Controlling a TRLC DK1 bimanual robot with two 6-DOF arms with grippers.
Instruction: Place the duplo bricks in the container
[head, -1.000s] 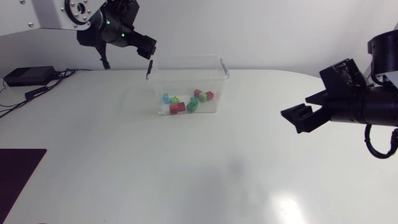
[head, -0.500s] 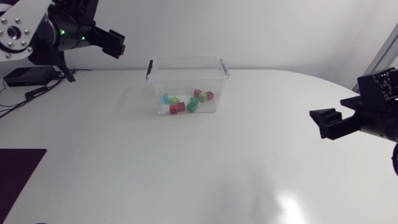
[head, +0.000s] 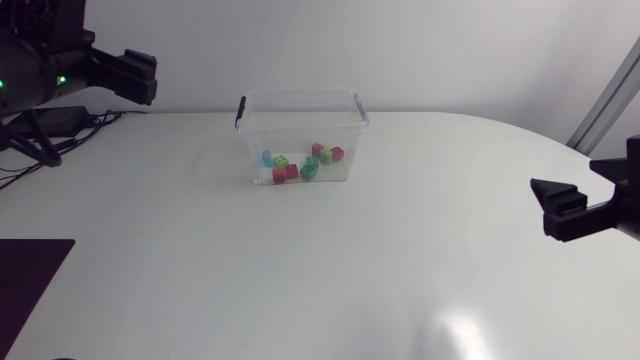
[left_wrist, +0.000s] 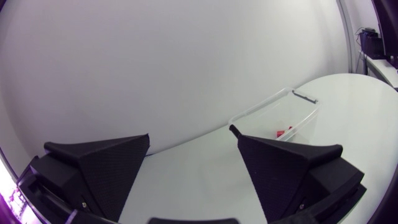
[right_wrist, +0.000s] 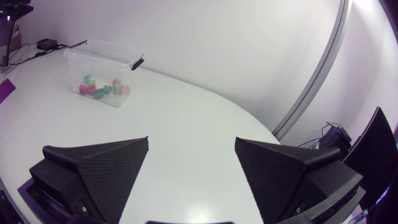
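- The container (head: 257, 140) — a clear, open-topped tub — is sitting on the white table (head: 330, 270), toward the far side and a little left of the middle. A dark clip (head: 240, 111) is hanging at each end of its rim.
- The bricks (head: 300, 163) are all lying on the container's floor. A cyan one and a pale green one are toward the left, and a red one and a green one are nearer the front wall. A small cluster of pink, lime and dark red is lying toward the right.
- The left gripper (head: 148, 78) is hanging in the air over the table's far left corner, well apart from the container. Its jaws are standing wide apart and gripping nothing.
- In the left wrist view the left gripper (left_wrist: 189, 132) is framing only bare table and wall between its fingers. The container (left_wrist: 303, 118) is lying ahead and off to one side, with a red brick (left_wrist: 283, 132) showing through its wall.
- The right gripper (head: 545, 208) is hovering at the table's right edge, far from the container, with its jaws spread wide and nothing between them.
- In the right wrist view the right gripper (right_wrist: 192, 140) is looking across the table at the container (right_wrist: 93, 62) well ahead, the bricks (right_wrist: 102, 89) glowing through the clear wall.
- A dark mat (head: 30, 275) is lying at the near left edge, and a black box (head: 45, 121) with cables is resting at the far left.
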